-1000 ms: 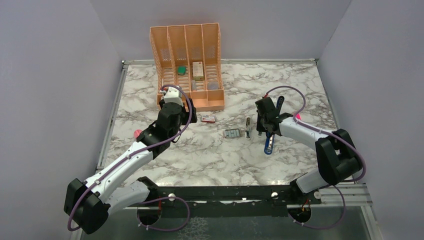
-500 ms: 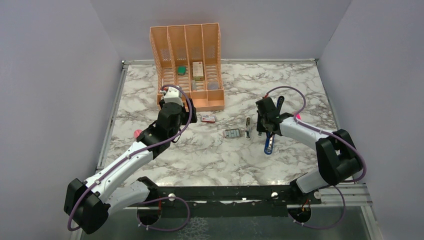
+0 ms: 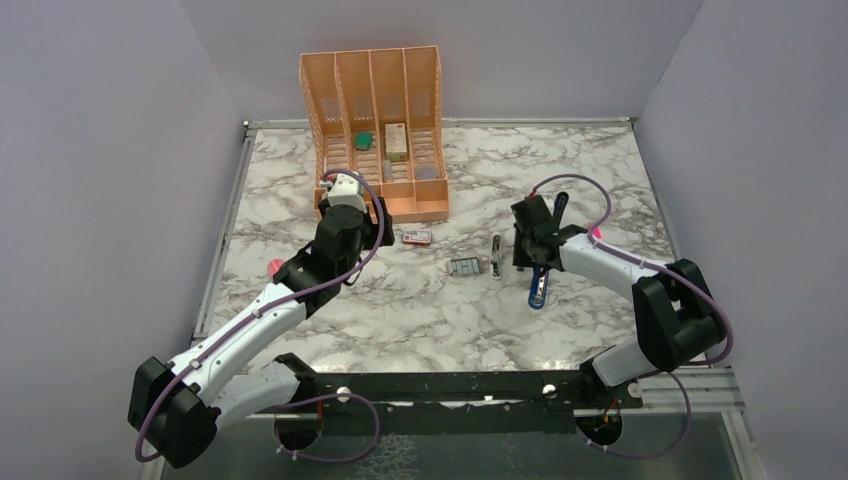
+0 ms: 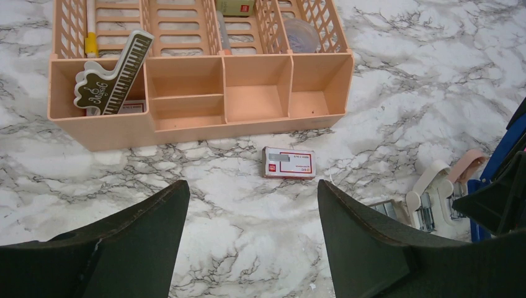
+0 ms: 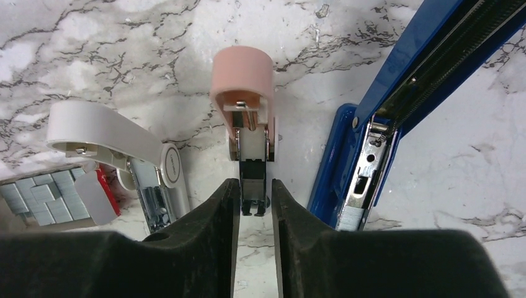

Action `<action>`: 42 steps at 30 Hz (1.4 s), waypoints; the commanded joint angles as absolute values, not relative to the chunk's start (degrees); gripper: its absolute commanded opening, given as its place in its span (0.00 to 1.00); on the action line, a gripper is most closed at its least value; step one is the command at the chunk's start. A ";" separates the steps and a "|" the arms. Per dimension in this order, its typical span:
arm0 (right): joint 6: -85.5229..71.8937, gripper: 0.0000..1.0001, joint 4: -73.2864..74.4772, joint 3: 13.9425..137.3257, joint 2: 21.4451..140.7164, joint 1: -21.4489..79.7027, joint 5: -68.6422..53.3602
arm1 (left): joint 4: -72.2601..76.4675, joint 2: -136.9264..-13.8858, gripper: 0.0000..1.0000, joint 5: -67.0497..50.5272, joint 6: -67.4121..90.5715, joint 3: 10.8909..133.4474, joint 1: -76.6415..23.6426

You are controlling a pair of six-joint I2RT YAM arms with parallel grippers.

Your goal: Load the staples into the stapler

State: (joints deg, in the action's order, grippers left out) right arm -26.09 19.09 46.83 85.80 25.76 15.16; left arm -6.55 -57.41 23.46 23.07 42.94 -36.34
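Note:
The blue stapler lies open on the marble; its silver channel is just right of my right gripper. The grey staples tray sits left of it and also shows in the right wrist view. The red-and-white sleeve lies apart, ahead of my left gripper, which is open and empty above the table. My right gripper is closed to a narrow gap around the black metal end of a small pink-capped piece.
A small white piece lies between the pink-capped piece and the tray. The peach organizer stands at the back left, with a piano-key clip in its front left compartment. Grey walls enclose the table.

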 commanded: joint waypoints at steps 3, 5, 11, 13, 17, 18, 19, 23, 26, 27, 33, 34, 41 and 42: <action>-27.25 0.37 23.93 51.51 84.07 25.40 13.93 | -6.39 -57.37 0.77 24.39 23.12 42.98 -36.12; -27.20 0.39 24.46 52.84 83.19 25.39 13.80 | -6.42 -57.31 0.77 24.43 23.12 42.98 -36.12; -25.39 0.39 26.54 56.26 81.04 25.40 12.63 | -6.42 -57.08 0.77 24.43 23.20 42.98 -36.12; -23.88 0.35 26.42 57.10 80.60 25.40 10.02 | -6.26 -57.07 0.77 24.35 23.20 42.98 -36.10; -23.12 0.21 24.65 57.22 79.51 26.08 4.47 | -5.98 -57.28 0.77 24.09 23.45 42.74 -36.08; -23.12 0.18 24.27 57.16 79.45 26.69 3.53 | -5.98 -57.27 0.77 24.04 23.46 42.72 -36.10; -23.12 0.17 23.74 57.20 79.43 27.36 2.81 | -5.98 -57.32 0.77 24.07 23.51 42.72 -36.05; -22.56 0.24 22.16 57.43 81.16 30.88 0.81 | -5.84 -57.24 0.77 24.00 23.55 42.63 -36.08; -21.75 0.32 22.27 59.16 84.21 34.79 1.72 | -5.88 -57.23 0.77 23.99 23.55 42.63 -36.12; -21.71 0.33 22.54 59.94 85.47 36.00 2.36 | -5.89 -57.21 0.77 23.99 23.55 42.63 -36.08; -23.15 0.35 25.04 65.14 93.57 40.61 5.03 | -5.97 -56.84 0.77 24.25 23.55 42.54 -36.07; -23.50 0.35 25.45 65.78 94.62 40.92 5.01 | -5.98 -56.78 0.77 24.30 23.55 42.54 -36.12; -26.74 0.39 29.28 69.22 101.17 41.38 5.37 | -5.87 -56.65 0.77 24.26 23.64 42.30 -36.12; -26.95 0.39 29.72 69.59 101.83 41.39 5.47 | -5.81 -56.68 0.77 24.26 23.64 42.28 -36.12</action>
